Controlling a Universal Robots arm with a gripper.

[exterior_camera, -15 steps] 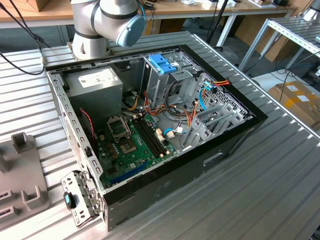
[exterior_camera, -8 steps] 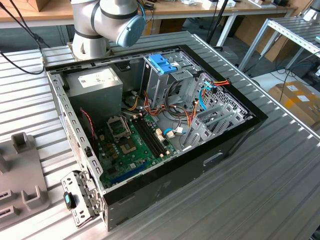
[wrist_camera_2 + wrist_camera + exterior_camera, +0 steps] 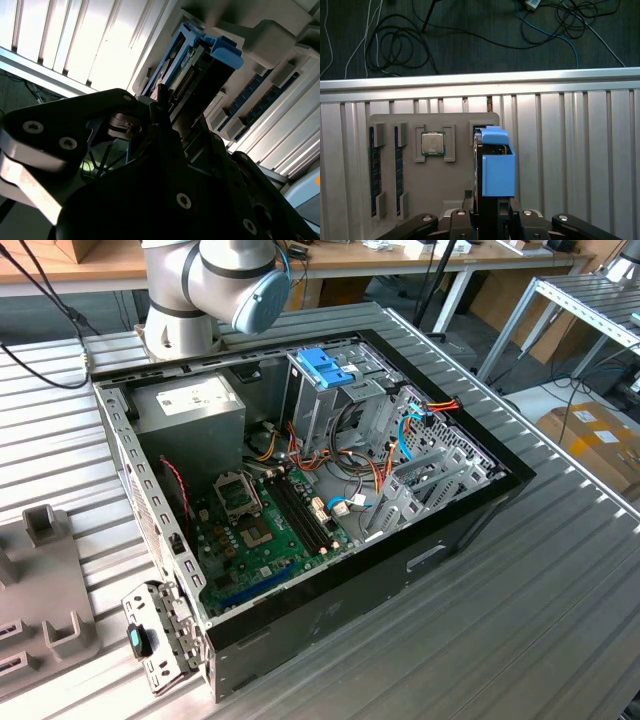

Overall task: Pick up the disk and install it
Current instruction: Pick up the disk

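In both wrist views the disk point(image 3: 497, 167) point(image 3: 197, 65) stands on edge in its light-blue carrier rail, straight out from my gripper point(image 3: 490, 215) point(image 3: 162, 112). The gripper is shut on the disk's near end, with dark fingers on either side of it. Behind the disk in the first wrist view lies the grey fixture tray point(image 3: 455, 130), at its slot end; I cannot tell whether the disk still touches the tray. In the exterior view the open computer case point(image 3: 420, 560) lies on the ribbed metal table, with the tall drive cage point(image 3: 335, 405) under a blue latch point(image 3: 325, 365).
The fixture tray point(image 3: 45, 580) also holds a processor point(image 3: 433, 143) and memory sticks point(image 3: 373, 170). The arm's base point(image 3: 185, 310) stands behind the case. A loose bracket point(image 3: 160, 635) lies at the case's front corner. Cables lie on the floor point(image 3: 395, 45) past the table edge.
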